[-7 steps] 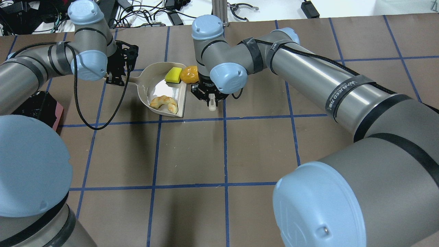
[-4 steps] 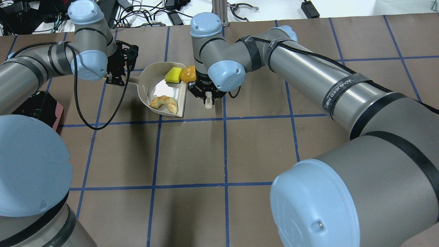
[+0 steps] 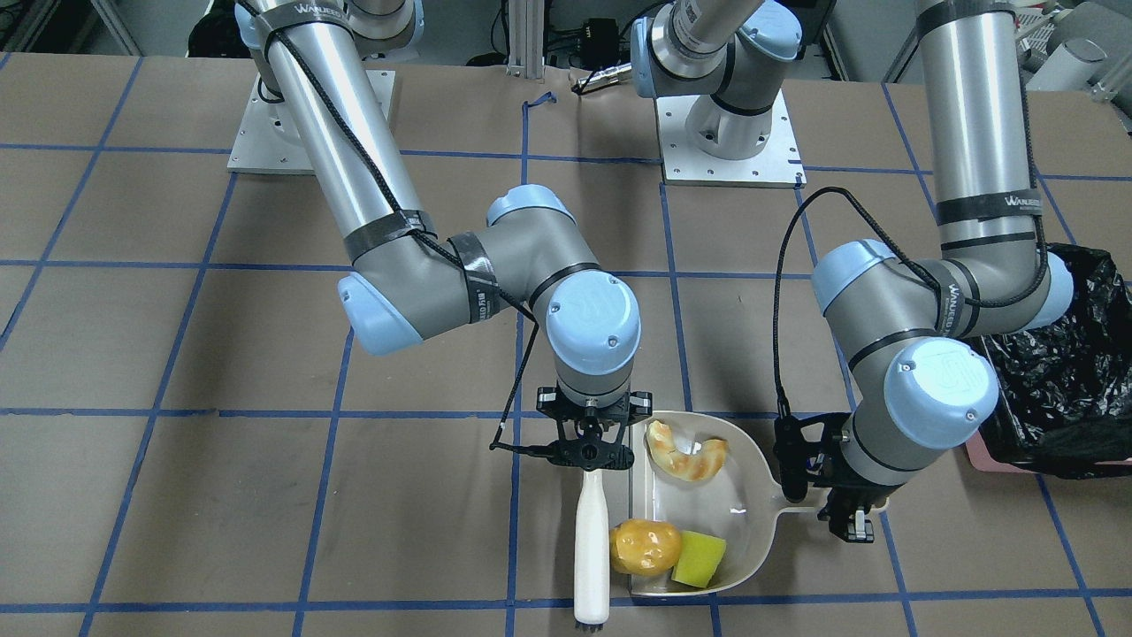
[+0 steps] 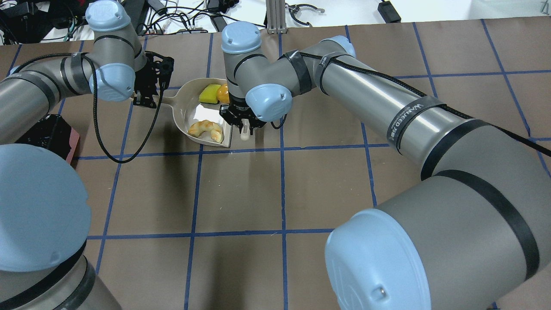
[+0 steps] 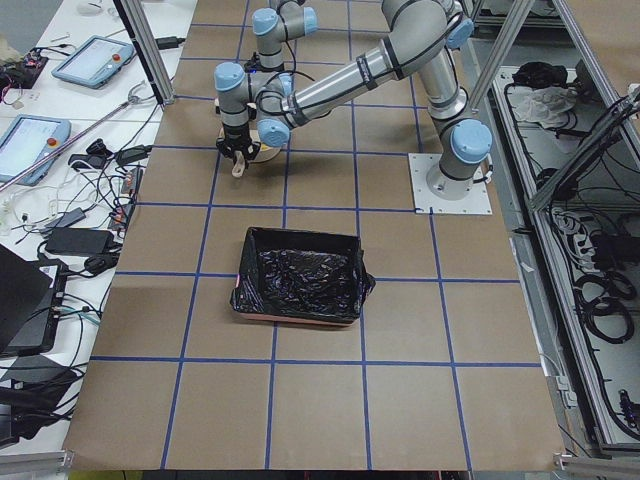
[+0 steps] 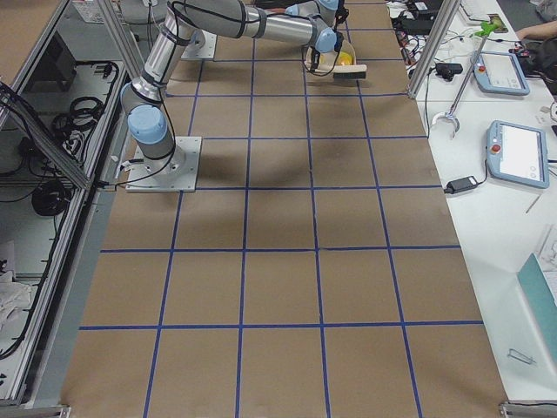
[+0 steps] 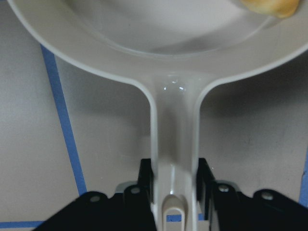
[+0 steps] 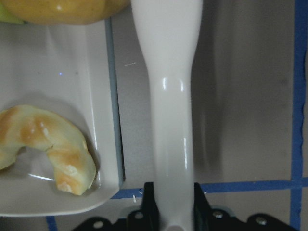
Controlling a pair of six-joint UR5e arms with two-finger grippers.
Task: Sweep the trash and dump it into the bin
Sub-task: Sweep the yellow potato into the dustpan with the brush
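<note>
Hand brush (image 3: 591, 548) pressing the potato (image 3: 644, 546) at the dustpan (image 3: 753, 464) lip, bin not yet approached

Nearest the front-facing camera, the potato straddles the pan's open lip, touching the brush on one side and the sponge (image 3: 699, 559) on the other. The croissant (image 3: 683, 453) lies deeper inside. The likely failure is that the round, glossy potato rolls back onto the table (image 3: 265, 531) once the brush eases off, or when the pan lifts without tipping back. A hard push could also twist the pan in its narrow pinch. The right gripper (image 3: 591, 464) points straight down from a bent wrist, clamped on the brush handle, and the brush lies flat along the lip. The left gripper (image 7: 174, 195) sits low and points almost straight down, fingers pressed against the pan's handle. Farther off, beyond the left elbow, stands the bin (image 3: 992, 456), well apart.
</note>
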